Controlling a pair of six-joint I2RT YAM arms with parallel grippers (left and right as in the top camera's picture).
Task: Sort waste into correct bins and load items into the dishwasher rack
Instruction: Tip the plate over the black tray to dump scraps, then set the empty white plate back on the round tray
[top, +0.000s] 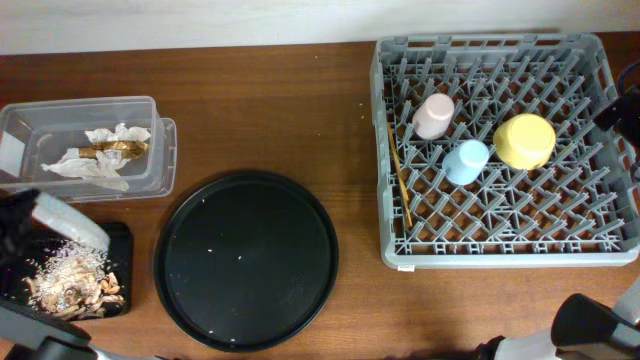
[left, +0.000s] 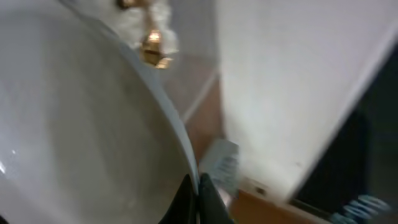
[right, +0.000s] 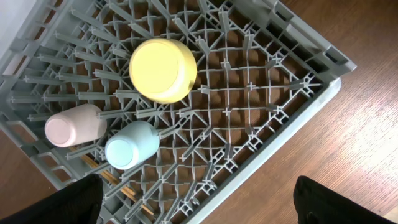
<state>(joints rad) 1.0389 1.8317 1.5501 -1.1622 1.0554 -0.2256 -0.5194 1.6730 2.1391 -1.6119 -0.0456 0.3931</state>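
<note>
Brown wooden worktop (top: 270, 110) runs below a pale wall (top: 200, 20), and at its right end stands the grey rack (top: 500, 245). Among the rack's pegs sit the pink cup (top: 433, 115), the light-blue cup (top: 466, 161) just beside it, and the yellow bowl (top: 525, 140) further right. The chopsticks (top: 400, 180) lie along the rack's left side. The right pincer (right: 198, 183) hangs above the rack with its fingers spread wide, gripping nothing. A round black tray (top: 247, 260) rests mid-worktop, bare but for a few pale specks. At the far left, the clear tub (top: 160, 150) holds crumpled paper scraps (top: 95, 165) and the gold wrapper (top: 110, 150). Nearer the front edge, the black rectangular tray (top: 122, 240) carries beige food scraps (top: 70, 280). The white plate (top: 70, 222) hangs tilted over that tray. In the left wrist view, the left pincer (left: 198, 199) pinches the plate's rim between its dark fingers.
</note>
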